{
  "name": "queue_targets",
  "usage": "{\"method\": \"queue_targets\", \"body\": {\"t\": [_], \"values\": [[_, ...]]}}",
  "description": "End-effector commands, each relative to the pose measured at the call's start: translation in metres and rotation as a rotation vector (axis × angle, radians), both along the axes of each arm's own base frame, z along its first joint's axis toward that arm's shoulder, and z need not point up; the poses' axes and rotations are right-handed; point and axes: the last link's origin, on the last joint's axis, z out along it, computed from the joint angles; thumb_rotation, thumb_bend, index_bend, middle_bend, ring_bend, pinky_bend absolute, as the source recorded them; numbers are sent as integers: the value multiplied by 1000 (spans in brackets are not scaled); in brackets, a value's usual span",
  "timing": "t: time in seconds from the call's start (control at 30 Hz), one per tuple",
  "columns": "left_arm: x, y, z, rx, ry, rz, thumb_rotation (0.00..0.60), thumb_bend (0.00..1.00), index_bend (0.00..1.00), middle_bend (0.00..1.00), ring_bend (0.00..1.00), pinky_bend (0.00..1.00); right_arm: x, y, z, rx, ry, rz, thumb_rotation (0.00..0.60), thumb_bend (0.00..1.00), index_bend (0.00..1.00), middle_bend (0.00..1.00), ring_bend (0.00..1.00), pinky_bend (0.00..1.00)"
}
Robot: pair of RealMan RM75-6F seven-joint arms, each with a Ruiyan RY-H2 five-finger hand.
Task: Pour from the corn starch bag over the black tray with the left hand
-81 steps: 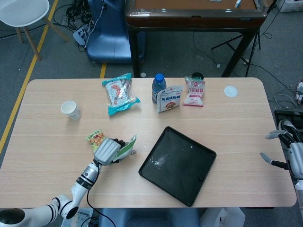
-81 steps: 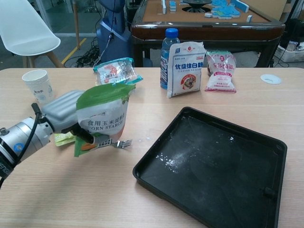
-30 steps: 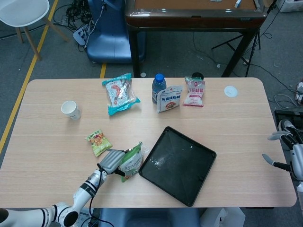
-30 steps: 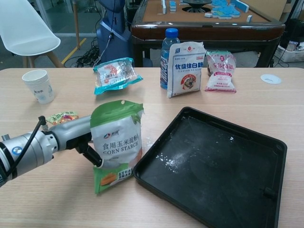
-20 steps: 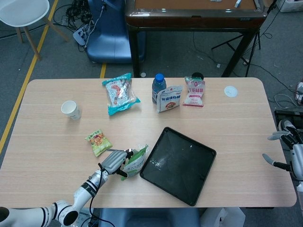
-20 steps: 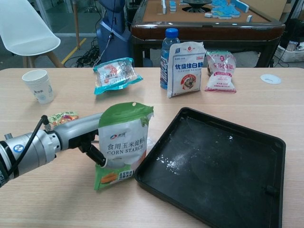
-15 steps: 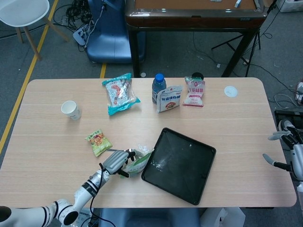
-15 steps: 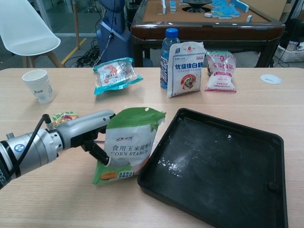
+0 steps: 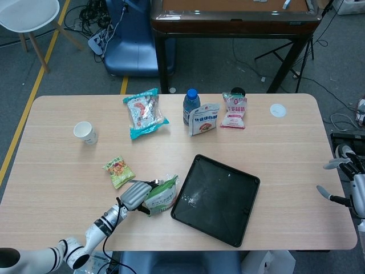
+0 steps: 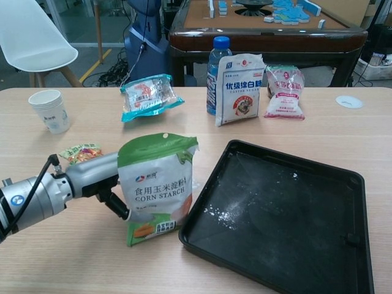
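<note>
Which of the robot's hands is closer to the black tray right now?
The left. The left hand holds the corn starch bag right beside the black tray; the right hand waits off the table's right end.

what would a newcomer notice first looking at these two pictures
The eye lands first on the green and white corn starch bag, held upright by the robot's grey left hand at the near left of the wooden table. Right beside it lies the square black plastic tray, dusted with white powder near its left corner. Behind them a row of packets flanks a blue-capped water bottle at the table's far side.
</note>
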Motion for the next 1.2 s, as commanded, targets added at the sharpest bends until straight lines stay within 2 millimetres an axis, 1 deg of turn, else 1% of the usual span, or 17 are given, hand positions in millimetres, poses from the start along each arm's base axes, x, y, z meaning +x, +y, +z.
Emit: {"method": "queue_targets", "body": {"t": [0.03,0.2,0.43,0.53,0.57,0.67,0.97,1.1,1.2], "values": [[-1,-5,6,-11,-7,-9,600,202,273,306,275,345,0,0,0,-1,1,0,600,97,406,345,155,184],[-2,-11,13,-31,0,-22,600,202,243,262,237,308,1,0,0,1,0,-2,600,96,407,345,155,184],[-5,-16,22,-6,5,-41,600,202,231,252,225,293,1,0,0,0,1,-1,600,96,406,345,155,184],[-11,-15,26,6,29,-30,600,202,153,222,192,262,2,0,0,1,1,0,600,97,407,345,155,184],[-13,-15,28,10,36,-24,600,202,106,202,174,248,2,0,0,1,0,0,600,97,407,345,155,184],[-19,-14,33,26,53,-1,600,202,40,165,146,229,3,0,0,1,1,1,600,96,407,345,155,184],[-38,-16,51,64,73,65,600,201,32,156,142,228,5,-1,-1,6,2,8,600,96,407,345,155,184],[-48,-17,65,105,87,88,600,202,32,156,139,224,6,-1,-1,8,6,10,600,97,406,345,155,184],[-60,-18,81,153,104,117,600,202,32,156,139,221,6,-1,0,15,12,10,600,96,407,345,155,184]]}}
